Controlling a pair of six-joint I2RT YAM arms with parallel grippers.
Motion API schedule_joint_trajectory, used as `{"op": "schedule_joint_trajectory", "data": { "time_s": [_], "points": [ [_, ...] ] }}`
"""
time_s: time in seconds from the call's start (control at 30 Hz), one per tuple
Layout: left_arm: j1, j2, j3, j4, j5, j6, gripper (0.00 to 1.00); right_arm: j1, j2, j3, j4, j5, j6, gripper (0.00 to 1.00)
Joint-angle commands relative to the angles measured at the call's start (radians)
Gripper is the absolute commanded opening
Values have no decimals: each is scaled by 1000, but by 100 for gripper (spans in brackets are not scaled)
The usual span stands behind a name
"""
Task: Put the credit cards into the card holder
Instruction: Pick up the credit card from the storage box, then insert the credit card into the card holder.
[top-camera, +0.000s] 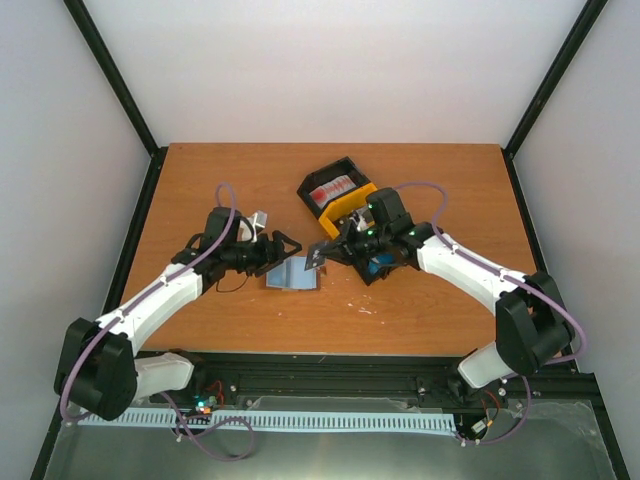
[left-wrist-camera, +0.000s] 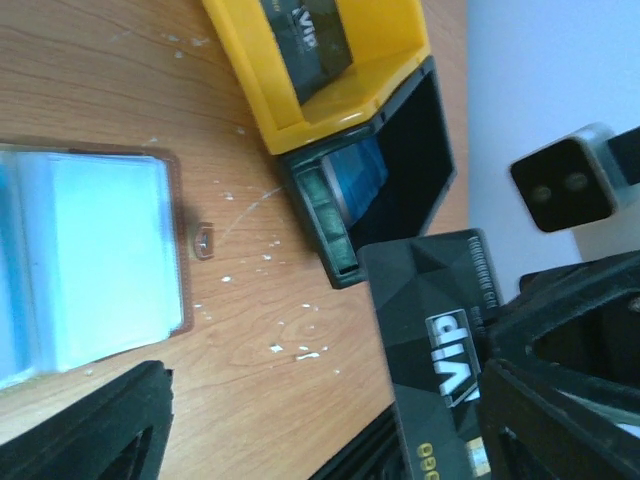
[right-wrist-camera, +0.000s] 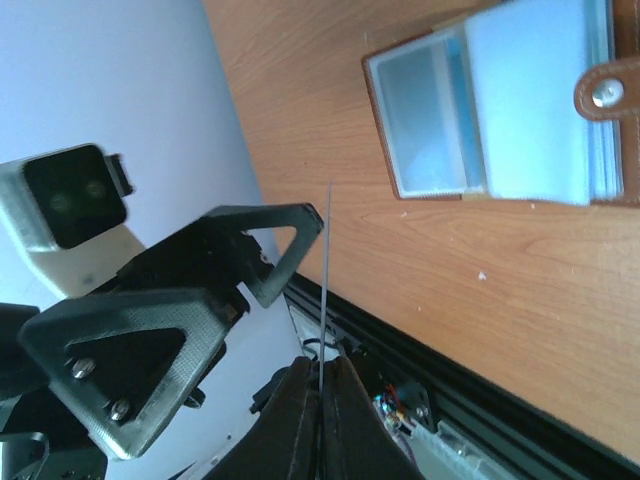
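Two grippers face each other over the middle of the tabletop (top-camera: 200, 180), and the card holder (top-camera: 293, 275) lies open and flat just below them, a little nearer the front edge than the back. Its brown snap tab (right-wrist-camera: 605, 90) sticks up beside the clear sleeves. The left gripper (top-camera: 285, 246) has its fingers spread wide with nothing in them and hangs by the holder's left half. The right gripper (top-camera: 327, 254) is pinched tight on one end of a black card (left-wrist-camera: 440, 335). The card's free end juts toward the left fingertips, close to them, off the holder's right side and clear of its pockets. Behind the right gripper sit a yellow bin (left-wrist-camera: 400, 40) with another dark card inside and a black bin (left-wrist-camera: 420, 150) holding blue cards (left-wrist-camera: 360, 172). Toward the back edge, a second black bin (top-camera: 335, 162) holds red-and-white cards (top-camera: 330, 190).
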Motion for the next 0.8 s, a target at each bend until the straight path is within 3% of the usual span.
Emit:
{"op": "schedule_joint_trajectory", "data": {
  "time_s": [0.0, 0.23, 0.43, 0.77],
  "points": [
    [23, 0, -18, -40, -21, 29, 77, 24, 25, 9, 65, 80, -149, 3],
    [41, 50, -28, -120, -206, 141, 53, 109, 124, 1, 146, 212, -356, 3],
    [51, 142, -32, -103, -305, 167, 36, 142, 238, -37, 350, 233, -368, 3],
    [54, 250, -50, -55, -359, 186, 31, 142, 390, -14, 466, 239, -366, 3]
  ]
}}
